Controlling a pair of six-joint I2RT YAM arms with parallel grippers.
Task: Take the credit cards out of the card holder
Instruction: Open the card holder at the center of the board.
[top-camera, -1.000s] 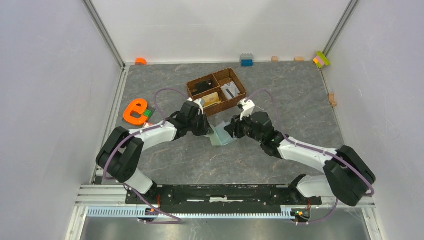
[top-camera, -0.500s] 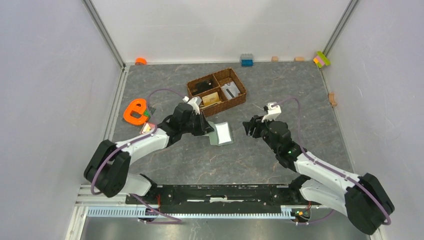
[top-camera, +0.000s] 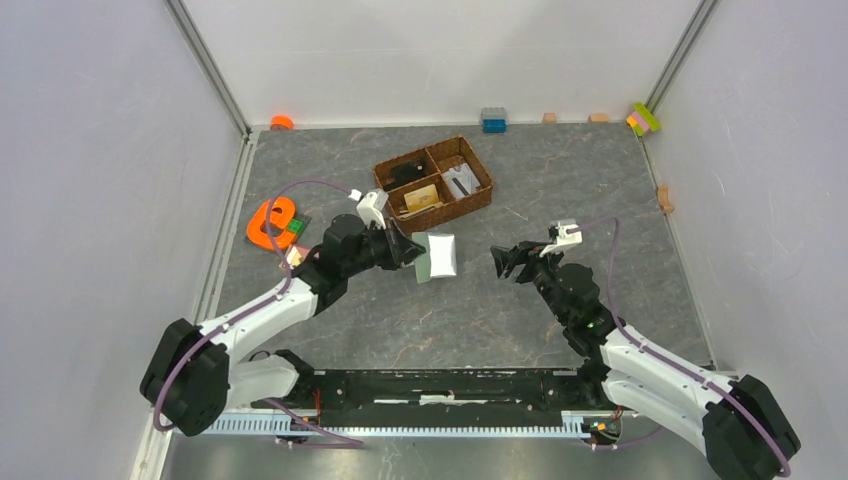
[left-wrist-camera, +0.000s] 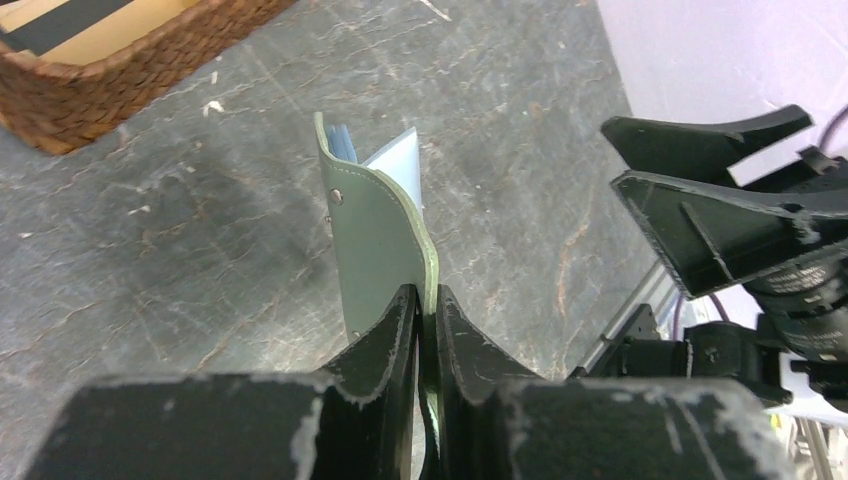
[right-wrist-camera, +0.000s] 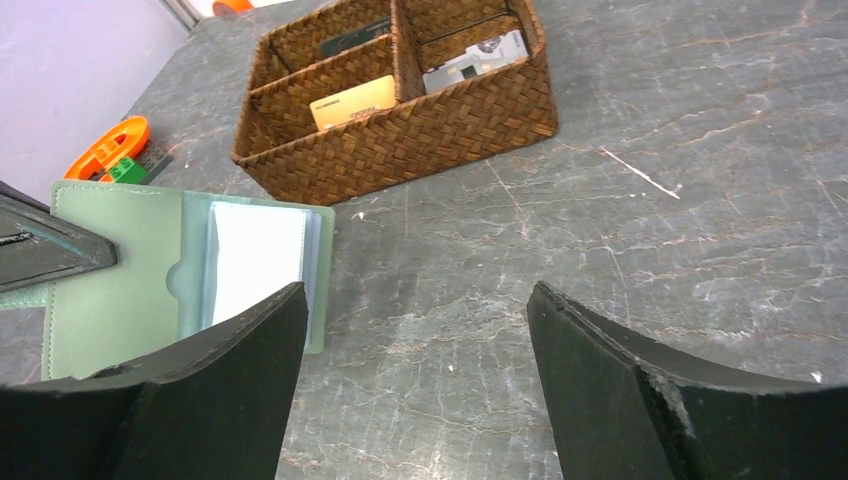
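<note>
Top view, left gripper (top-camera: 408, 250): gripping the 9 o'clock edge of the card holder (top-camera: 438, 256).
Top view, card holder: near the middle of the table (top-camera: 600, 200), opened out, pale inside showing.
Top view, right gripper (top-camera: 503, 262): spread, at 3 o'clock of the card holder, apart from it.
Top view, wicker basket (top-camera: 433, 183): at 12 o'clock of the card holder, a tan card (top-camera: 422, 197) in its near-left compartment.
Top view, orange letter e (top-camera: 270, 222): at 9 o'clock, beyond the left arm.
Left wrist, left gripper (left-wrist-camera: 425, 320): fingers pinching one green flap of the card holder (left-wrist-camera: 380, 240), which stands on edge.
Left wrist, right gripper (left-wrist-camera: 612, 152): at 2 o'clock, jaws apart, pointing at the holder.
Right wrist, right gripper (right-wrist-camera: 418, 295): fingers wide apart, nothing between them.
Right wrist, card holder (right-wrist-camera: 130, 270): at 9 o'clock, open towards the camera, a clear sleeve with a white face inside.
Right wrist, wicker basket (right-wrist-camera: 400, 130): at 12 o'clock, the tan card (right-wrist-camera: 352, 100) leaning in it.
</note>
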